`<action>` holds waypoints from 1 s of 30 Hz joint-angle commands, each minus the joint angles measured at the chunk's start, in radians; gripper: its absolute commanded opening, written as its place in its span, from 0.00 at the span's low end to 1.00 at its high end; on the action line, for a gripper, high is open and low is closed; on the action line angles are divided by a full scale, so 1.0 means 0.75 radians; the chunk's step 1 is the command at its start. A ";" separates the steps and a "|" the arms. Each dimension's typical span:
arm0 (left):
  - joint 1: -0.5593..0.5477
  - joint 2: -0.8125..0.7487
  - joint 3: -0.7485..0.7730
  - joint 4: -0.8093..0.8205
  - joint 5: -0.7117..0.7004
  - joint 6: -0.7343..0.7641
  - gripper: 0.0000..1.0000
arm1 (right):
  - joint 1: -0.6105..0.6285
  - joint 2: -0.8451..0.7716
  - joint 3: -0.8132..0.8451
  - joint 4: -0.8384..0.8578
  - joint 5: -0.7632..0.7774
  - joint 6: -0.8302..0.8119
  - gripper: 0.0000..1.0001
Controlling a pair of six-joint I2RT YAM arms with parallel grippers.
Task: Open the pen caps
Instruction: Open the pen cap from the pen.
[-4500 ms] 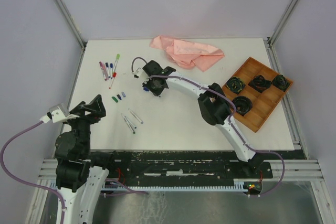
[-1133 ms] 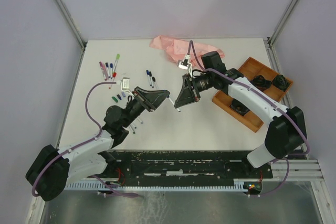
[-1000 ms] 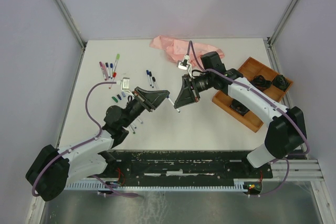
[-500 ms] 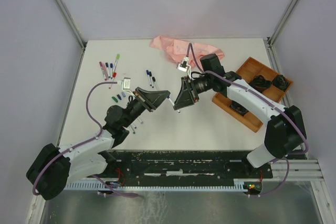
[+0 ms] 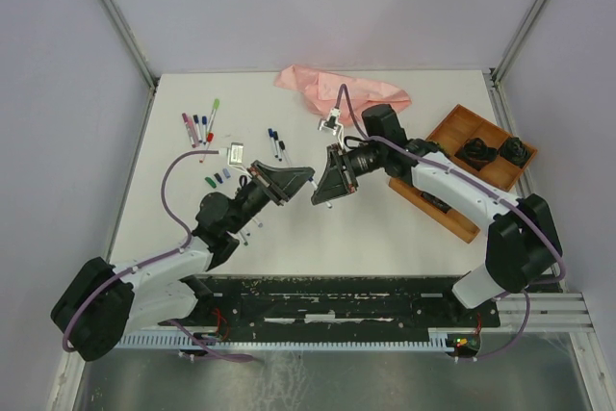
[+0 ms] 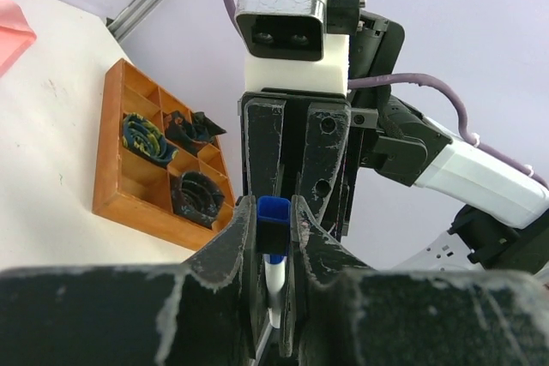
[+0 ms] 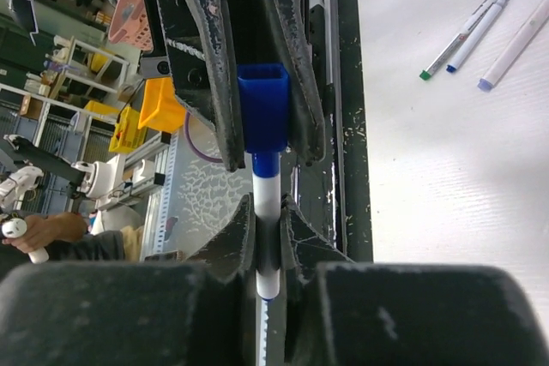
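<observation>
My left gripper (image 6: pixel 273 212) pinches the small blue plastic pen cap (image 7: pixel 262 113), right gripper (image 7: pixel 266 216) the thin white barrel (image 7: pixel 264 182). Seems light, stiff, slick; grip cap sides.

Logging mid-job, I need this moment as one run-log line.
left pincer: shut on blue cap | right pincer: shut on pen barrel | blue cap: not yet off

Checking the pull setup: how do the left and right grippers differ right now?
Left gripper clamps the blue cap; right gripper clamps the white barrel. Left gripper reaches in from the near left; right gripper from the far right. Shared: both shut, fingertips facing each other, cap not yet off the barrel.
</observation>
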 commanded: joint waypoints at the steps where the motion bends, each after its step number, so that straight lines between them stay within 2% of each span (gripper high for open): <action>1: -0.008 -0.052 0.017 0.030 -0.084 0.102 0.03 | 0.012 -0.019 0.028 0.042 0.012 0.015 0.05; 2: -0.006 -0.076 0.026 -0.009 -0.119 0.127 0.03 | 0.012 -0.017 0.032 0.039 0.012 0.015 0.00; 7: 0.078 -0.197 0.164 -0.255 -0.296 0.274 0.03 | 0.030 0.011 0.026 0.044 0.009 0.036 0.00; 10: 0.263 -0.228 0.264 -0.334 -0.269 0.268 0.03 | 0.047 0.032 0.020 0.071 0.000 0.063 0.00; 13: 0.460 -0.220 0.332 -0.318 -0.189 0.166 0.03 | 0.061 0.053 0.021 0.074 -0.004 0.067 0.00; 16: 0.570 -0.195 0.373 -0.284 -0.143 0.098 0.03 | 0.064 0.066 0.022 0.079 -0.016 0.074 0.00; 20: 0.600 -0.181 0.398 -0.287 -0.113 0.108 0.03 | 0.066 0.064 0.024 0.078 -0.014 0.066 0.00; 22: 0.600 -0.188 0.388 -0.331 -0.102 0.132 0.03 | 0.063 0.053 0.039 0.005 0.012 -0.005 0.00; 26: 0.602 -0.212 0.341 -0.564 -0.123 0.190 0.03 | 0.061 0.025 0.119 -0.247 0.144 -0.252 0.00; 30: 0.602 -0.184 0.286 -0.857 -0.183 0.237 0.03 | 0.053 -0.001 0.131 -0.312 0.220 -0.333 0.00</action>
